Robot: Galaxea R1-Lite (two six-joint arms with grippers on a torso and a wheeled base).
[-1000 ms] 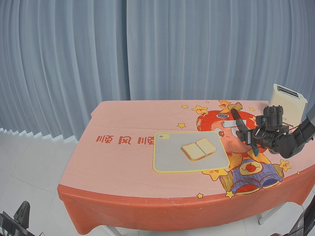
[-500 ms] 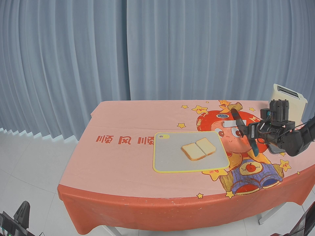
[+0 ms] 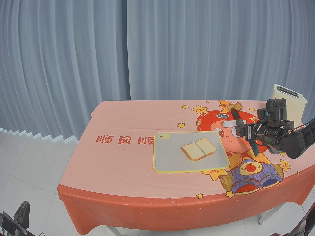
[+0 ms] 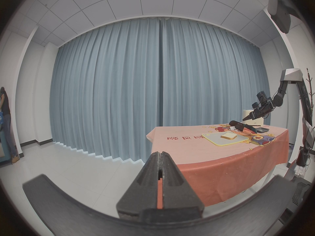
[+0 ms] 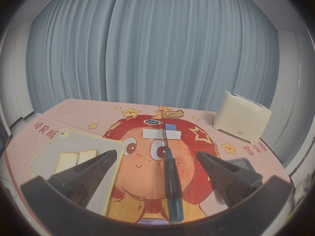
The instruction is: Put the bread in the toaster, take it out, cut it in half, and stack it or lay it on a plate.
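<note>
Right then: your right gripper hung just above the knife, off the right side of the board. Its jaws stood wide apart and had hold of nothing. In the right wrist view, one finger sat on each side of the knife's teal handle, with a clear gap to it on both sides. From the left wrist view you could see that gripper raised off the tabletop rather than resting on it.

The knife lay on the cloth just beside the board's right edge. Its handle pointed toward the near edge of the table. Its dark blade ran away toward the curtain and crossed a white label.

The bread lay flat on the board, right of the board's middle. It was already in two halves, side by side, with the cut edges close together; whether they touched, you could not tell.

The toaster stood upright, farther to the board's right than the knife and nearer the curtain.

Your left gripper was well apart from the board. It sat low, off the board's left and a little above the level of the tabletop, with its jaws pressed together on nothing.
</note>
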